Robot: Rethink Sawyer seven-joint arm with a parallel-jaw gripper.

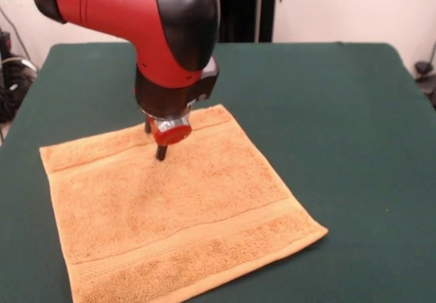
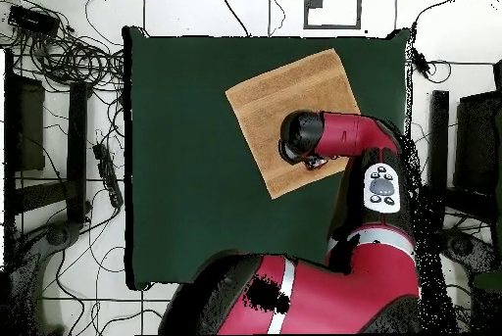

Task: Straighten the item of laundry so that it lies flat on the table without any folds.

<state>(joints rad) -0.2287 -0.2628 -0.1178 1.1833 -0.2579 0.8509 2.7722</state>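
The orange-tan towel (image 1: pixel 184 214) lies spread out on the dark green table (image 1: pixel 334 99), with band stripes near its far and near edges and no fold that I can see. My gripper (image 1: pixel 154 141) hangs from the red and black arm over the towel's far part. Its two dark fingers stand apart, open and empty, with the lower tip at or just above the cloth. In the overhead view the towel (image 2: pixel 279 107) lies turned at an angle on the table (image 2: pixel 186 156), and the arm's wrist (image 2: pixel 314 136) covers the towel's near right part and hides the gripper.
The arm's bulky elbow (image 1: pixel 136 10) hangs over the table's far left. In the overhead view the robot's base (image 2: pixel 294 298) fills the bottom. Cables and dark equipment (image 2: pixel 69 58) lie on the floor around the table. Bare green cloth stretches wide on the towel's right in the front view.
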